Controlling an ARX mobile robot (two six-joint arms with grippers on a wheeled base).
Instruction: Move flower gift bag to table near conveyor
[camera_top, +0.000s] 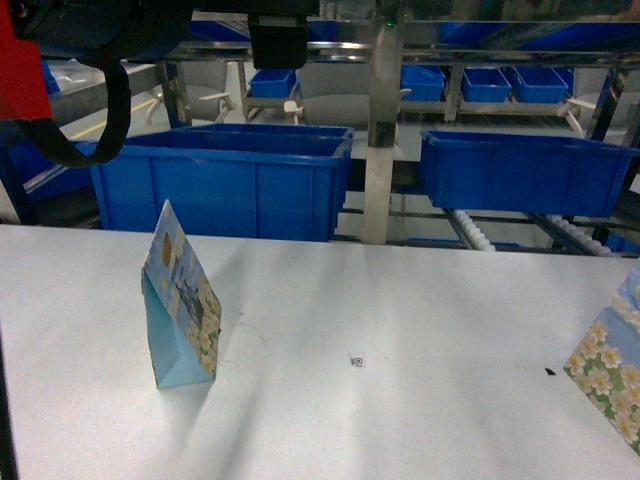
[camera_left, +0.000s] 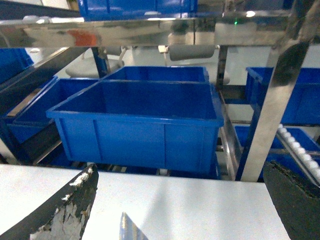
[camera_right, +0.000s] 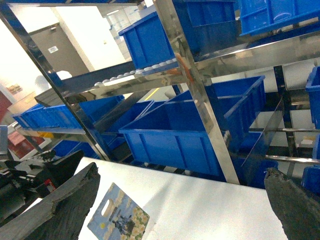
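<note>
The flower gift bag stands upright on the white table, left of centre, with its pale-blue side toward me. Nothing touches it. In the left wrist view only the bag's top tip shows at the bottom edge, below my left gripper, which is open and empty. The right wrist view shows the bag's printed face at lower left, beside my open, empty right gripper. The steel conveyor with white rollers stands just behind the table.
Large blue bins sit on the rack behind the table's far edge. A second floral bag stands at the right edge of the table. A small black mark lies mid-table.
</note>
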